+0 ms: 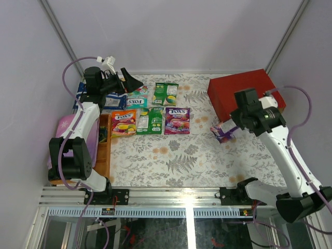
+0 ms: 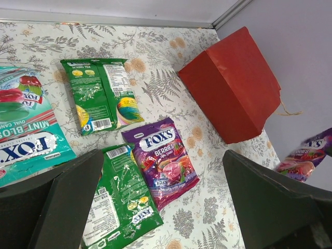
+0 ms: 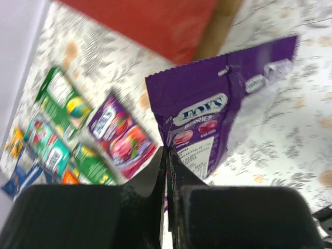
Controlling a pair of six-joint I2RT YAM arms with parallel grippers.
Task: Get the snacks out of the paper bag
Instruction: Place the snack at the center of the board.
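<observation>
The right gripper (image 1: 227, 132) was pressed together on the edge of a purple packet (image 1: 223, 135), holding it off the desk (image 1: 181, 161) just in front of the bag (image 1: 241, 93), likely because a pinch on the edge lets the flat pouch hang free for carrying. The bag lay at the far right corner, and whether more snacks were inside could not be told. The left gripper (image 1: 125, 87) hung spread wide and empty above the other packets (image 1: 150, 111), laid flat in rows at the far left, probably to keep each one separate
</observation>
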